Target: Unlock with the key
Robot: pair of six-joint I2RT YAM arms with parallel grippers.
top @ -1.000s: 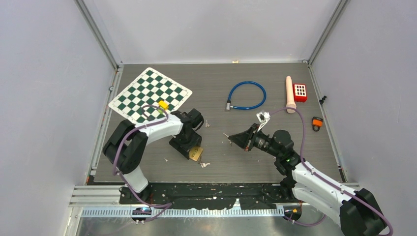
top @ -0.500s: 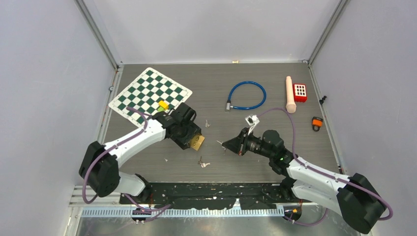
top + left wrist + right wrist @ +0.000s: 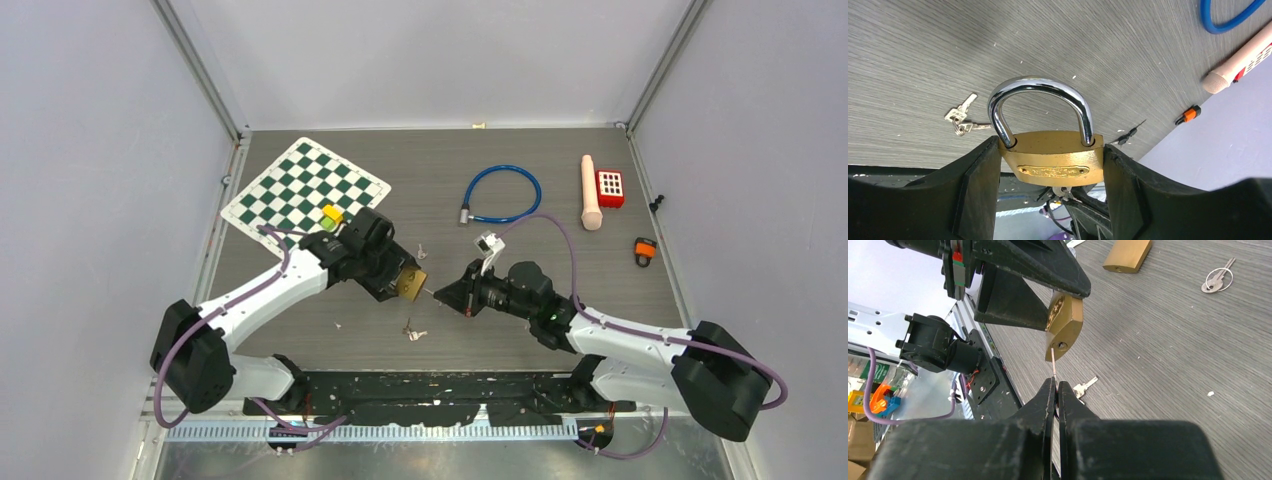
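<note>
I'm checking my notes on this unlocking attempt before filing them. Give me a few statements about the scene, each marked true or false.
1. The left pincer grips a brass padlock by its body. True.
2. The padlock's shackle is swung open. False: both legs sit in the body.
3. The right pincer is shut on a key that points at the padlock's underside. True.
4. The blue cable loop lies on the checkerboard. False: it lies on the bare table, apart from the board.
5. No other keys are in sight. False: a bunch of keys lies on the table.
</note>
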